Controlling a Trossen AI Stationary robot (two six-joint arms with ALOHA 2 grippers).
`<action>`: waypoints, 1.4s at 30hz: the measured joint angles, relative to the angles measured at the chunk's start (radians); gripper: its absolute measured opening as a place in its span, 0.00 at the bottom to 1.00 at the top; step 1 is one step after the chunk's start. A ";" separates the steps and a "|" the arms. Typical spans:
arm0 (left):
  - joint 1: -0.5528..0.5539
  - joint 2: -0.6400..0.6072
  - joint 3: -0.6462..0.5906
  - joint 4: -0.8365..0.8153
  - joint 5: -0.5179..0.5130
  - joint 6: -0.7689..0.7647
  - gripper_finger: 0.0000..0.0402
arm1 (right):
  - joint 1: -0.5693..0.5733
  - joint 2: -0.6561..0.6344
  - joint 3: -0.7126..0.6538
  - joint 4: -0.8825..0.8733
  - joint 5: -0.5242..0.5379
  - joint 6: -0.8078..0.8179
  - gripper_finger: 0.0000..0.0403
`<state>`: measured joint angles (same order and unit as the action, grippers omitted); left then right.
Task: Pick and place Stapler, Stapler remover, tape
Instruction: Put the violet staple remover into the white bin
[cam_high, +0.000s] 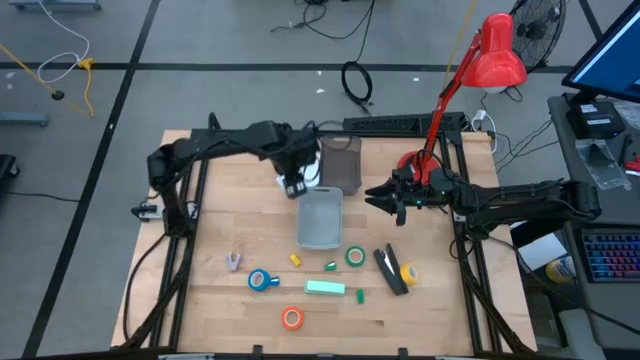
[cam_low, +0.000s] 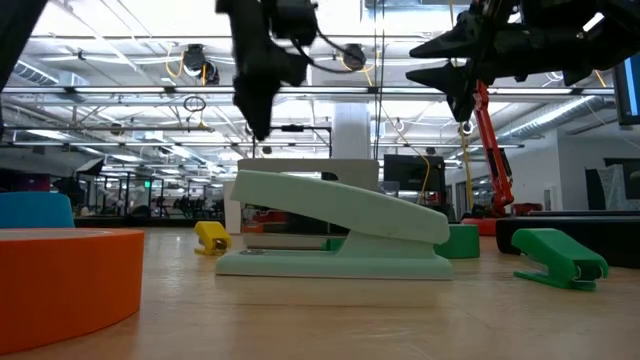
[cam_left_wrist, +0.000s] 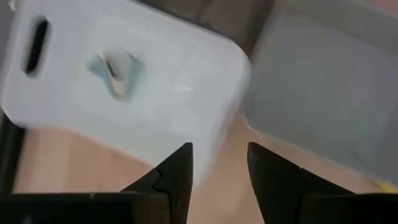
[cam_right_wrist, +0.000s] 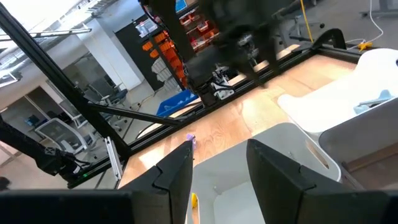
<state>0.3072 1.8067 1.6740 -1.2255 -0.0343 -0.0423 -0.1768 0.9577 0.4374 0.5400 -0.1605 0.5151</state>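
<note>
Orange tape (cam_low: 60, 275) nearest: light, rigid ring, so pinch across its wall. Your left pincer (cam_left_wrist: 219, 174) and right pincer (cam_right_wrist: 219, 171) both gape, empty.

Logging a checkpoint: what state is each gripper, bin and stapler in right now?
Left gripper: fingers open, empty.
Right gripper: fingers open, empty.
White bin: holds one small pale-blue item.
Grey bin: looks empty.
Mint stapler: closed, untouched.

Grey tiled floor (cam_high: 200, 40) with loose cables, red desk lamp (cam_high: 497, 55) at two o'clock, ceiling strip lights (cam_low: 120, 45), fan (cam_high: 538, 28).
</note>
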 joint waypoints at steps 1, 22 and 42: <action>-0.024 -0.018 -0.010 -0.010 -0.007 -0.026 0.38 | 0.000 0.000 0.000 0.000 0.000 -0.005 0.36; -0.451 -0.394 -0.589 -0.061 0.081 -1.130 0.38 | 0.000 0.000 0.000 0.001 -0.001 -0.007 0.36; -0.719 -0.442 -0.912 0.156 0.227 -1.567 0.38 | 0.000 0.000 0.000 0.008 -0.001 -0.007 0.36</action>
<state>-0.4117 1.3645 0.7616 -1.0692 0.1928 -1.6096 -0.1768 0.9577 0.4374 0.5480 -0.1616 0.5079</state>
